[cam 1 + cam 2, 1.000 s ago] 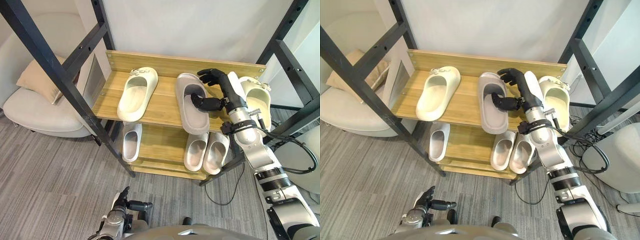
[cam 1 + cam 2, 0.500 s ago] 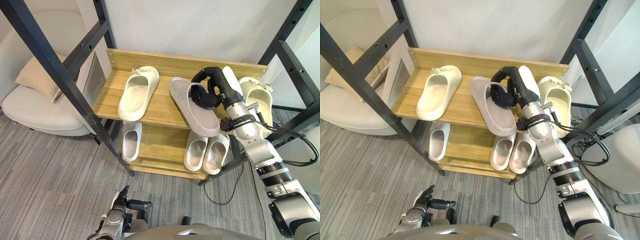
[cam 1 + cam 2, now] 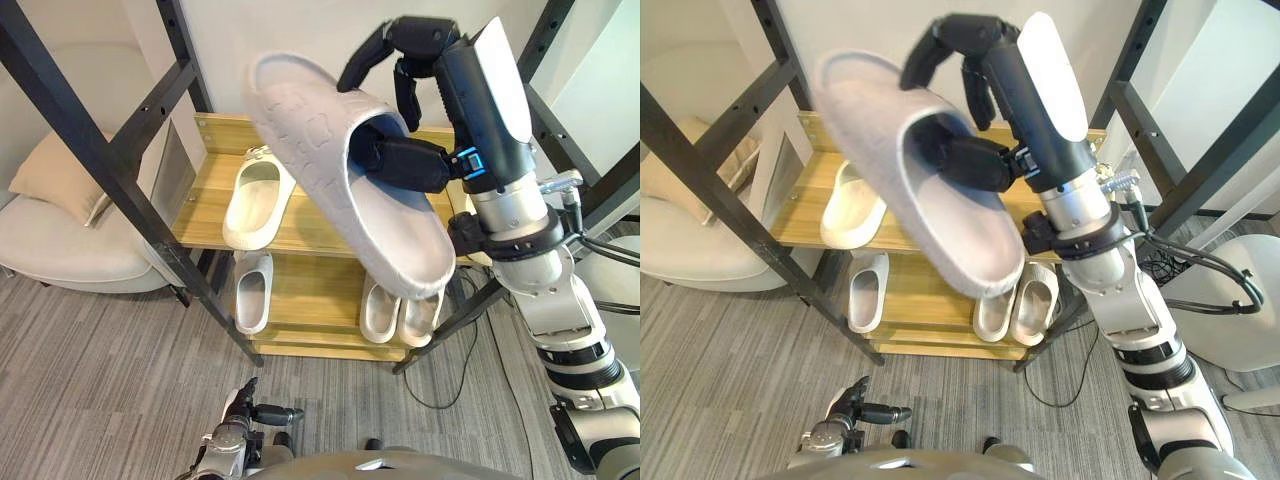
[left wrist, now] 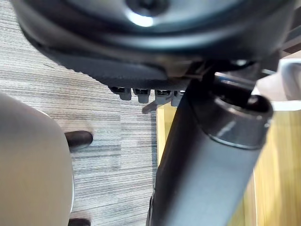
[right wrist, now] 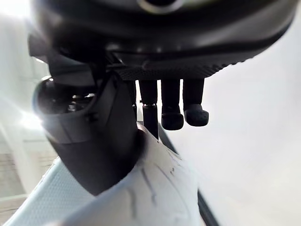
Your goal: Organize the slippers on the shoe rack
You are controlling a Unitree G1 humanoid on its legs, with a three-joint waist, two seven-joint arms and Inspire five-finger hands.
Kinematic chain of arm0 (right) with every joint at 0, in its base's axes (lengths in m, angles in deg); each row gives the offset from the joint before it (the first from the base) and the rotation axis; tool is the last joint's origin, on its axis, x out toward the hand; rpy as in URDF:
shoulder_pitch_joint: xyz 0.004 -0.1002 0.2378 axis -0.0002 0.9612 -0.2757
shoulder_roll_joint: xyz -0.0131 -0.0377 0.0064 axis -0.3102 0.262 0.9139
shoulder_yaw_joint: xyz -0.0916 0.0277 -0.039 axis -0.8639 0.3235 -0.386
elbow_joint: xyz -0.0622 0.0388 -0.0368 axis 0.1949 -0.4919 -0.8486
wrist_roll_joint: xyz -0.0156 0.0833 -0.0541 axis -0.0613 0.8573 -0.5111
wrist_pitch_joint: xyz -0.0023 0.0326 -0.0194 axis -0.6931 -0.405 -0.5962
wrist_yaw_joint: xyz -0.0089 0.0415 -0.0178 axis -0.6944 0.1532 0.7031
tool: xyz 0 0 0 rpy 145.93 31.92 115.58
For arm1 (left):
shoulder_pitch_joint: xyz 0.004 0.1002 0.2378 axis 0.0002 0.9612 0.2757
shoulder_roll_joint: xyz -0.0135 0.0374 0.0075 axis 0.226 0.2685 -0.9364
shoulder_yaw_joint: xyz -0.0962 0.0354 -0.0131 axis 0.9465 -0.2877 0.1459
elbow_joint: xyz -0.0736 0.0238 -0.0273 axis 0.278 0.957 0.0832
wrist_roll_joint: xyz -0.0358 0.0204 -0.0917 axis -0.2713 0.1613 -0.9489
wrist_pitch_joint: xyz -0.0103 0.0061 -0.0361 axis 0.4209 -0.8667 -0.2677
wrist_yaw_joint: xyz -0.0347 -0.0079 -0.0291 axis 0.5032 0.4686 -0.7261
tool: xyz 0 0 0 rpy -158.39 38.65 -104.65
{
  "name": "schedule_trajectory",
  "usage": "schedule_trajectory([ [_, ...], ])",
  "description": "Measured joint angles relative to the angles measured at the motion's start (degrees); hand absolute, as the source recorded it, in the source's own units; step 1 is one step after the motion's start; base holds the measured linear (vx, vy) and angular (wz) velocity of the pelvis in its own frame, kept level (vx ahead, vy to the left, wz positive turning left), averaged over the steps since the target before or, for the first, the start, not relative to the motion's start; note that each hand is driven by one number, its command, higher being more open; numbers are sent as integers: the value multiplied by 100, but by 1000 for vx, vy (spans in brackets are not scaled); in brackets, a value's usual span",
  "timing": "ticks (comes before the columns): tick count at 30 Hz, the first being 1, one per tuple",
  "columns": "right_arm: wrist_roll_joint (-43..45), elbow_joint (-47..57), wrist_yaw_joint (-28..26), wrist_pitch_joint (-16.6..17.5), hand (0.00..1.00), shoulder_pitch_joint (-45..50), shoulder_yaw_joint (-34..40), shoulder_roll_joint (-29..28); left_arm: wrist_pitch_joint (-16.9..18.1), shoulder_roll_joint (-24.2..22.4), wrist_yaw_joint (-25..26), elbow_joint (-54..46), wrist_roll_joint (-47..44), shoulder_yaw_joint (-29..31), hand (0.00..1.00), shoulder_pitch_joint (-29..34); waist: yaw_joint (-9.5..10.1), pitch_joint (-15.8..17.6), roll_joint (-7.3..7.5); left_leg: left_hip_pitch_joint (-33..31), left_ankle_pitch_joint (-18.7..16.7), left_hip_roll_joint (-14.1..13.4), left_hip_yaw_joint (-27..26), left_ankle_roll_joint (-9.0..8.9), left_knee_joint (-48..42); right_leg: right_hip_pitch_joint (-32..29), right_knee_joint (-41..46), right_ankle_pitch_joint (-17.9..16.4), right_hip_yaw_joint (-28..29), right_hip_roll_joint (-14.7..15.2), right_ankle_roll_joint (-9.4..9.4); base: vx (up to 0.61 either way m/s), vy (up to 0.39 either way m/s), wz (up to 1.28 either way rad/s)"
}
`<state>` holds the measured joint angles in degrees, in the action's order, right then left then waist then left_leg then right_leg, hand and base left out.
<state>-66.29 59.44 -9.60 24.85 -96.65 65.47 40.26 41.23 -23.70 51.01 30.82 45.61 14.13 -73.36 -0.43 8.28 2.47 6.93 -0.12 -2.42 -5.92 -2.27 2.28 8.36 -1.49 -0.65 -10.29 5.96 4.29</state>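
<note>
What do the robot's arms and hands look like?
The right arm is silver-grey, built of rounded, ringed segments. Its forearm is dark, with a long white cover and a small blue mark near the wrist. The right hand is black, with slim fingers and a thick thumb. The left hand is likewise dark.

The grey slipper (image 3: pixel 340 170) no longer lies flat on the top shelf (image 3: pixel 205 190) of the shoe rack (image 3: pixel 130 185); a second ago it rested there under the right hand (image 3: pixel 410 165), half a second ago it was tipped up on its edge, and now it hangs high in the air, clear of the shelf, close to the head camera with its textured upper facing out; the hand has risen with it, thumb tucked under the strap and fingers curled over the rim.
</note>
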Motion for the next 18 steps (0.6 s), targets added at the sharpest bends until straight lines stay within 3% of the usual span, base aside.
schedule_trajectory([
  [3,336,465,-54,262,0,337,-4,-133,2,-52,-3,64,-2,13,100,1,2,-60,-93,20,-1,1,-32,-2,1,-7,19,-2,41,4,0,-32,2,-6],
  [8,1258,679,-350,293,0,813,-490,-561,5,-118,-22,71,-1,-86,100,37,-2,-141,-230,67,0,-5,-115,-2,9,-11,30,-2,106,-1,1,-12,-2,-8],
  [10,1933,635,-800,255,0,1111,-1163,-708,9,-119,-32,71,2,-154,100,35,-2,-160,-260,68,1,-13,-118,-3,8,-11,27,-2,111,-8,1,0,0,0],
  [18,2366,-286,-1631,-100,0,1519,-2496,-864,47,-45,-89,98,4,-377,100,11,39,-200,-208,78,3,-9,-117,-2,-4,5,37,-2,108,-1,1,0,0,0],
])
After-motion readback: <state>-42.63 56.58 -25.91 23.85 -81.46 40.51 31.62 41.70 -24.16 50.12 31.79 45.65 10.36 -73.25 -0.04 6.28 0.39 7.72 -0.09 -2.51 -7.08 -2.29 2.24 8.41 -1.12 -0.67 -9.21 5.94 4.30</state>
